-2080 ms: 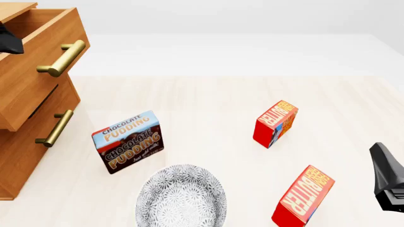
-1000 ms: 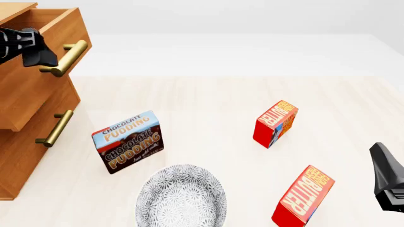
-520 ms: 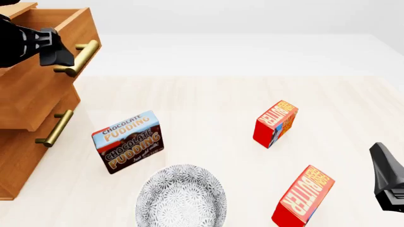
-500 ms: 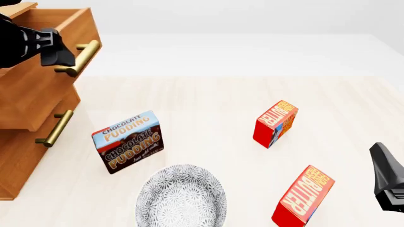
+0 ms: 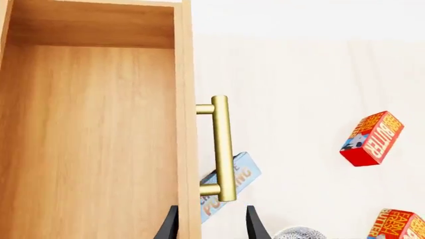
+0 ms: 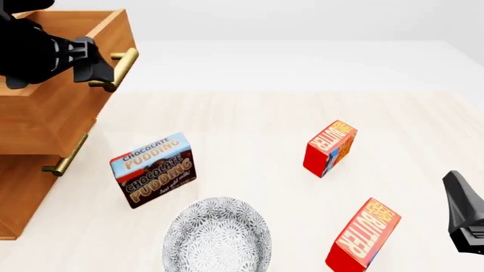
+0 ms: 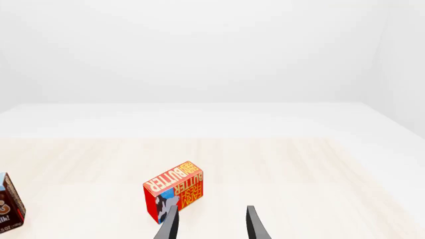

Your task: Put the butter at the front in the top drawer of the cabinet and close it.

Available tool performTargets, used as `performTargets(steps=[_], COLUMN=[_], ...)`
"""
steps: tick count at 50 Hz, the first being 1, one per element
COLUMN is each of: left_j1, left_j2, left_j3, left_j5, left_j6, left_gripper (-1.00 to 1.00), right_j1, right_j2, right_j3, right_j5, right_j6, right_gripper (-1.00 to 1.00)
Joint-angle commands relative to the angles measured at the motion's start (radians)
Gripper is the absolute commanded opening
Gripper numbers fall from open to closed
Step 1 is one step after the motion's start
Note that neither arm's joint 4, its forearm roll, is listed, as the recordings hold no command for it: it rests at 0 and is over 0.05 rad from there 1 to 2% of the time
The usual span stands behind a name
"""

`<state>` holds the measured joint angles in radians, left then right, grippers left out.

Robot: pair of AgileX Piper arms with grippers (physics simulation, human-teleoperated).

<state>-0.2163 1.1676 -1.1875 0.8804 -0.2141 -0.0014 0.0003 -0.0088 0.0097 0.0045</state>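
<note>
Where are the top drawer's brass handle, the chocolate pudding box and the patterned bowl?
top drawer's brass handle (image 5: 222, 148), left wrist view, on the middle of the bar.
chocolate pudding box (image 6: 154, 169), front view, on its lettered front face.
patterned bowl (image 6: 217, 236), front view, on its inside, near the centre.

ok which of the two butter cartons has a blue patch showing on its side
The butter farther up the table, standing alone right of the chocolate pudding box. The other butter carton, at the near edge by the right arm, shows only red and orange.

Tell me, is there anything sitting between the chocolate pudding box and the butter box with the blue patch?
No. In the front view, only bare tabletop lies between the chocolate pudding box and the butter.
</note>
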Motion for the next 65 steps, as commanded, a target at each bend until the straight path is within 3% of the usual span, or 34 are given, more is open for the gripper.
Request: performTargets(steps=[1,19,41,65], left_j1=[-0.041,-0.125,-0.177,-0.074], left_j2=[0.021,0.122,0.13,0.067], left_j3=[-0.005,-0.054,-0.091,-0.202], left_j5=[-0.012,-0.041,-0.015,0.128], left_j6=[-0.001,0.013,0.027,0.122], left_gripper=[1.0,1.0,1.0,1.0], right_j1=[0.0,0.0,0.0,0.0], right_j2=[0.0,0.0,0.0,0.0], right_j3=[0.001,0.001,0.001,0.001], right_j5=[-0.001,-0.001,-0.001,-0.001], right_j6=[-0.001,-0.001,-0.001,-0.001], right_gripper=[1.0,1.0,1.0,1.0])
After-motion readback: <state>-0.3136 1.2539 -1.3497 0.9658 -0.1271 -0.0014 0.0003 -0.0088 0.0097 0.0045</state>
